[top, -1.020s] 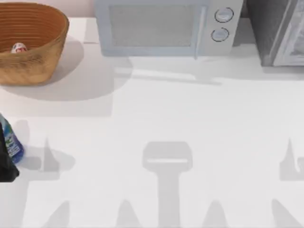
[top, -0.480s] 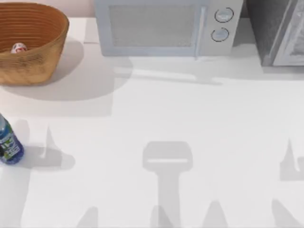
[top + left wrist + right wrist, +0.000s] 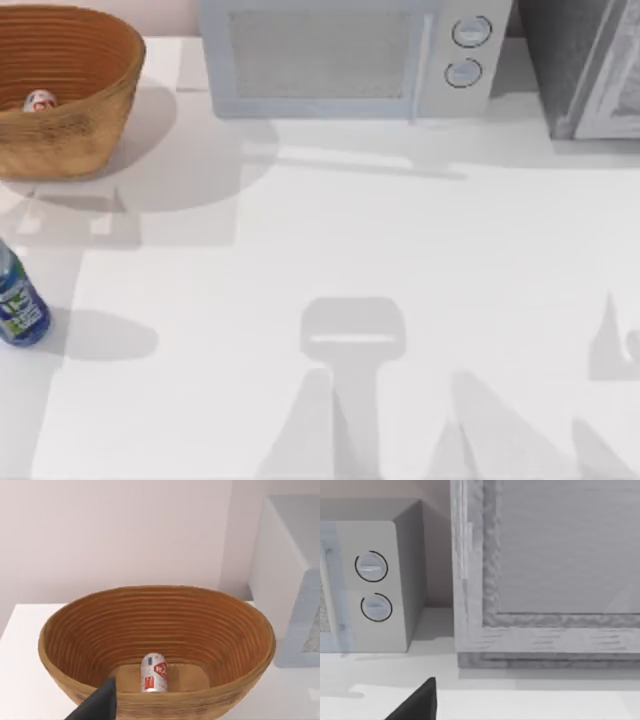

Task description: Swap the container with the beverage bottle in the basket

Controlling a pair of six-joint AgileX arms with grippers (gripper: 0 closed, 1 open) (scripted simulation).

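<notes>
The wicker basket (image 3: 95,120) stands at the table's far left corner. Inside it the white, red-labelled container (image 3: 40,100) lies on its side; the left wrist view shows it on the basket's floor (image 3: 154,672), inside the ribbed walls (image 3: 210,625). The blue beverage bottle (image 3: 18,305) stands alone on the table at the left edge, in front of the basket. My left gripper (image 3: 100,706) hangs above the basket's near rim, open and holding nothing. My right gripper (image 3: 420,702) is parked open at the right, facing the back of the table.
A white microwave (image 3: 345,60) runs along the back centre, its two knobs (image 3: 372,587) close to the right gripper's view. A grey cabinet (image 3: 590,65) stands at the back right. Arm shadows fall across the front of the table.
The left gripper, beside the bottle one second ago, has drawn away out of the top view, leaving the bottle standing alone. Arm shadows have shifted.
</notes>
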